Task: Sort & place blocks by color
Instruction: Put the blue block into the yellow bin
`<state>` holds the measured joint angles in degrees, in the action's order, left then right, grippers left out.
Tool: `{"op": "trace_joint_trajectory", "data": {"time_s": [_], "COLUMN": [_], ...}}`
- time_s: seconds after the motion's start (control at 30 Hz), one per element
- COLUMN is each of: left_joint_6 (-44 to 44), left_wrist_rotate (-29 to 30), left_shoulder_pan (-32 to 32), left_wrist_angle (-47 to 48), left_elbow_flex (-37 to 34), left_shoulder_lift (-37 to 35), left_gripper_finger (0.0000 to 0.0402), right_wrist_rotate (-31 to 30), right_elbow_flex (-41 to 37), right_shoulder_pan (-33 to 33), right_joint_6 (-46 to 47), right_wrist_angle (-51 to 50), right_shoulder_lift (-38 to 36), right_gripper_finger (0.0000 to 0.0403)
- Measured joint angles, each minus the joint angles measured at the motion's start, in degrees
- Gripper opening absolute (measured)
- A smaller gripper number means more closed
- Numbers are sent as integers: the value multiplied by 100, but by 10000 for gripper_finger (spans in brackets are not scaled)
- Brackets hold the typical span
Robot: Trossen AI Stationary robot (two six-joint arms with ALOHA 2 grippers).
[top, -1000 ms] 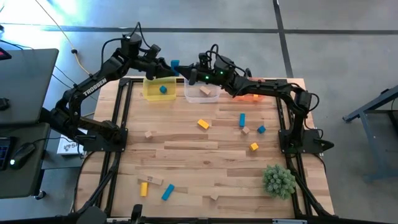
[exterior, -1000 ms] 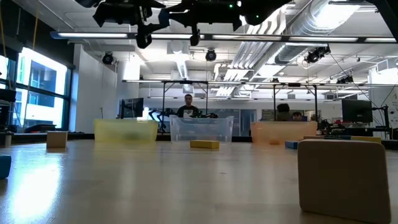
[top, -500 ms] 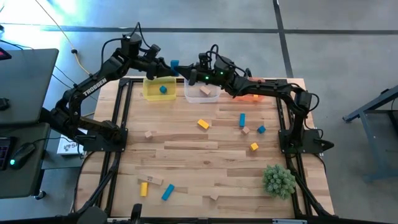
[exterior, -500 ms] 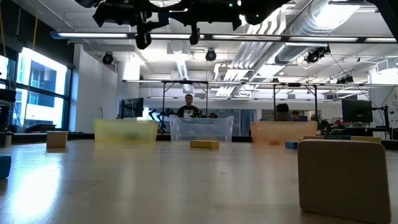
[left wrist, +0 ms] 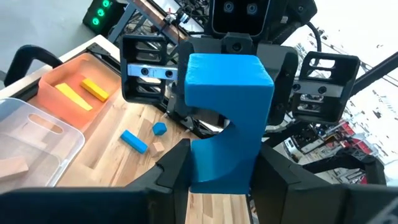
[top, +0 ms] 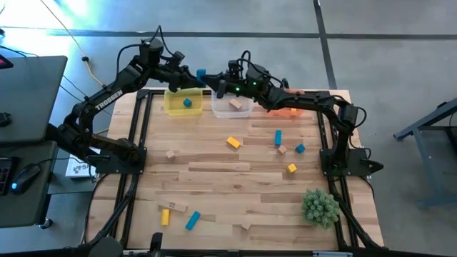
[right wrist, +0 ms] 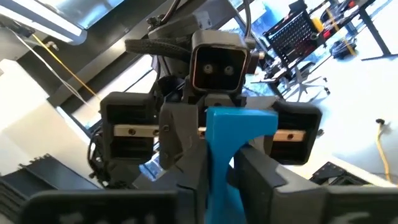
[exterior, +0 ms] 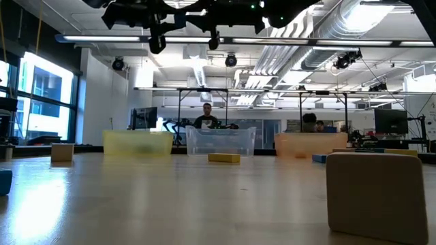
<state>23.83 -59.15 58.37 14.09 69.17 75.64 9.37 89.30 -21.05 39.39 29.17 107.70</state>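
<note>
Showing left gripper clamping blue block, wrist view only

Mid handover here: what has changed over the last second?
The left gripper closed on the blue block and the right gripper began to open. The blue block stays in the air between the left gripper, whose fingers clasp it, and the right gripper, above the yellow bin and the clear bin. The loose blocks lie as before.
</note>
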Motion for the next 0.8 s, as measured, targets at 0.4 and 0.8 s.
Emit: {"op": "trace_joint_trajectory", "data": {"time_s": [0.4, 0.8], "left_joint_6": [-380, -1557], "left_wrist_rotate": [613, 2769], "left_shoulder_pan": [84, 431], "left_wrist_angle": [107, 1490], "left_elbow_flex": [2, 0], "left_shoulder_lift": [0, 27], "left_gripper_finger": [104, 104], "right_wrist_rotate": [-314, -74], "right_elbow_flex": [-7, -4], "right_shoulder_pan": [-276, -1001], "right_joint_6": [-218, -192], "right_wrist_angle": [-26, 26], "right_shoulder_lift": [12, 4], "right_gripper_finger": [129, 131]}}
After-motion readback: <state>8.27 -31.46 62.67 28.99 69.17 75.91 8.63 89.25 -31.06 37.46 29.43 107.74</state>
